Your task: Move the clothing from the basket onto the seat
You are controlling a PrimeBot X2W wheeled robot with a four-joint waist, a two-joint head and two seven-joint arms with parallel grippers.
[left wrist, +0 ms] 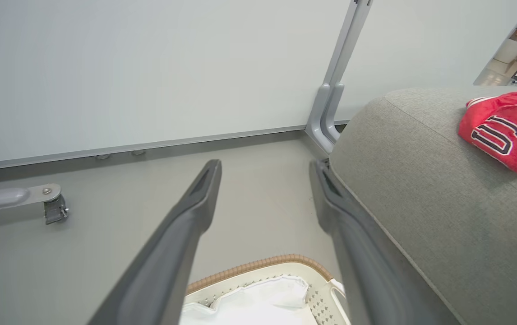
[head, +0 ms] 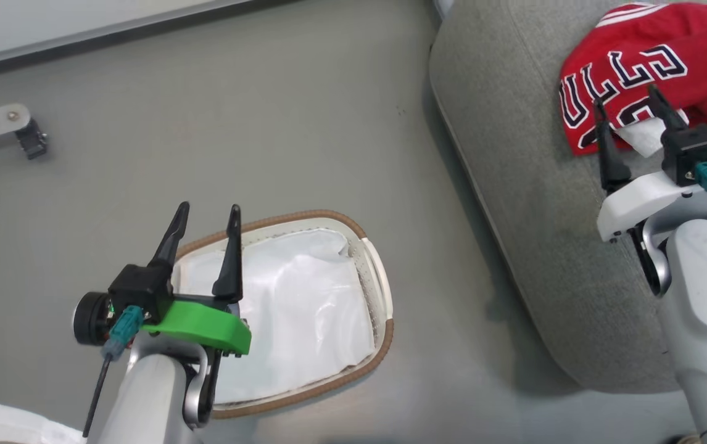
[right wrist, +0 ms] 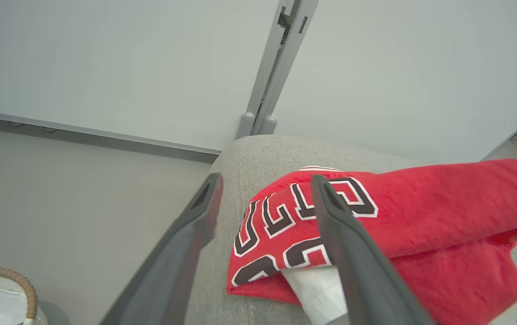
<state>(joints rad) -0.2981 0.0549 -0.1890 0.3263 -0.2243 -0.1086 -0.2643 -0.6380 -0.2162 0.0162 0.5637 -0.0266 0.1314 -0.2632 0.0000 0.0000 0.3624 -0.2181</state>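
The clothing (head: 637, 61) is a red bundle with navy-and-white letters, lying on the grey seat (head: 514, 185) at the upper right. My right gripper (head: 625, 97) hovers open at the bundle's near edge, gripping nothing. The right wrist view has the clothing (right wrist: 443, 212) just past that open gripper (right wrist: 267, 180), with a white tag poking out beneath. The basket (head: 384, 333) sits on the floor at lower centre with a white liner (head: 304, 308) inside. My left gripper (head: 208, 209) is open above the basket's left part. The left wrist view looks past the open left gripper (left wrist: 266, 166) to the basket rim (left wrist: 258, 264), the seat (left wrist: 421, 180) and the clothing (left wrist: 502, 126).
A grey metal leg with a black caster (head: 26, 132) stands on the floor at far left. A white wall panel with a grey post (left wrist: 330, 108) runs behind the seat. A white cloth (head: 14, 425) lies at the lower left corner. Grey floor separates the basket from the seat.
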